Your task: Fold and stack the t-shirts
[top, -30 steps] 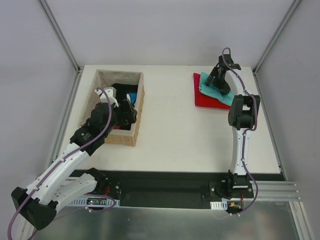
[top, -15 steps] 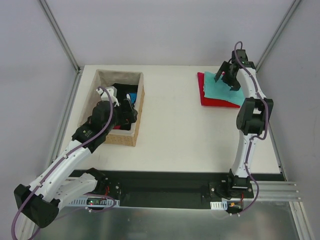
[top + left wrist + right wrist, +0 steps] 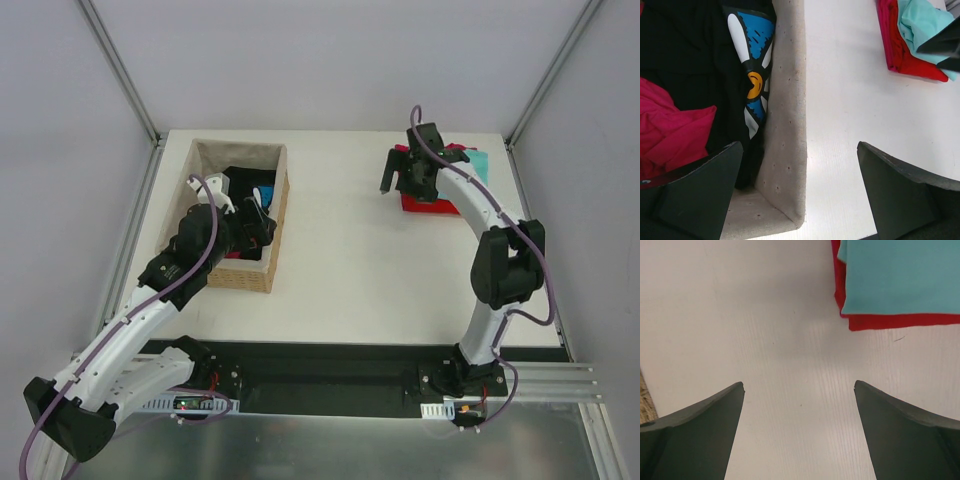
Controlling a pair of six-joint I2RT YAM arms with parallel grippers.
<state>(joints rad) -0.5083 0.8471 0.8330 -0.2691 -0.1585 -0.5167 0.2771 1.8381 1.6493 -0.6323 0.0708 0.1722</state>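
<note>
The left tool (image 3: 800, 145) hangs wide and empty over the basket (image 3: 787, 125) wall. The black shirt (image 3: 685, 55) and crimson-pink shirt (image 3: 670, 125) lie inside, below one of its fingers. The right tool (image 3: 799, 385), also wide and empty, hovers over bare worktop (image 3: 740, 315), with the folded teal shirt (image 3: 900, 275) on the red shirt (image 3: 900, 321) just ahead of it. The step in hand looks like fetching the next shirt: the left tool must shift over the cloth, descend and pinch it.

No words, numbers or signs could be read. The black t-shirt (image 3: 685, 60) in the basket (image 3: 786, 130) showed only a blue, white and yellow flower picture.
</note>
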